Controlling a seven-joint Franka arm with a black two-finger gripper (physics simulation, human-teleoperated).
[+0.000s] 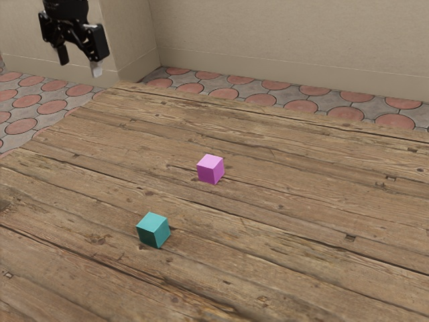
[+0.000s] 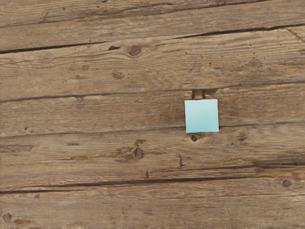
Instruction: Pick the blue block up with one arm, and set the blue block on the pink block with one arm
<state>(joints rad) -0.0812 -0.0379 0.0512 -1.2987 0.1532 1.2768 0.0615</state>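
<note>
Start from the gripper (image 1: 80,62), hanging high above the wooden table (image 1: 301,221) with fingers spread apart and nothing between them. Look for the blue block (image 1: 153,229) resting on the planks, well apart from the hand, at about five o'clock from it in the exterior view. From the wrist camera, note the blue block (image 2: 202,116) seen squarely from above, edges lined up with the plank grain.

Judging the step as the approach: bring the hand over the block's centre first, then descend straight, fingers wide and parallel to two opposite faces, and close only once low on the sides.

Mind the pink block (image 1: 210,168) at about one o'clock from the blue one, apart from it with bare wood between, so unlikely to crowd the grasp. Past the table, toward twelve o'clock, tiled floor (image 1: 301,104) and wall, well out of the path.
</note>
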